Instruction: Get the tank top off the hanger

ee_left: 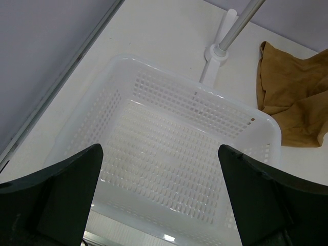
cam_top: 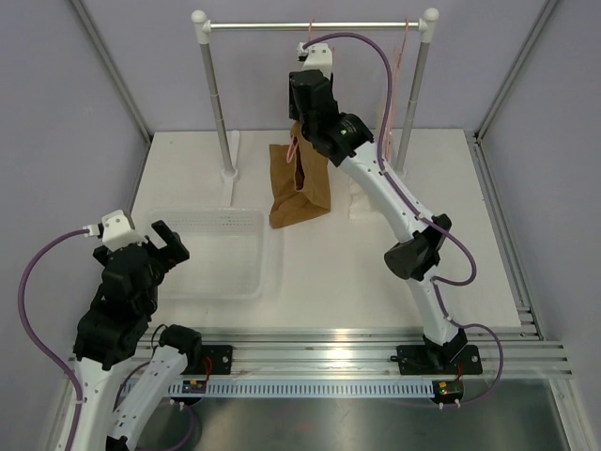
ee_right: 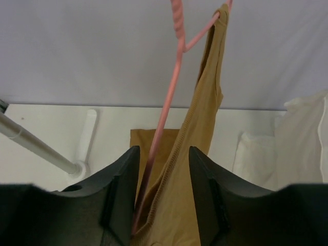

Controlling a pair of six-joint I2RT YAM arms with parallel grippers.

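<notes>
Our right gripper (ee_right: 164,154) stands half closed around the tank top (ee_right: 202,113) and the hanger (ee_right: 171,87), one finger on each side; whether the pads pinch them we cannot tell. The tank top hangs by a strap from the hanger's arm, its lower part bunched on the table (cam_top: 188,169); our left gripper (ee_left: 160,148) hangs spread wide over the white basket (ee_left: 169,95).

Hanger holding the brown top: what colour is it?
Pink; the hanger shows best in the right wrist view.
</notes>
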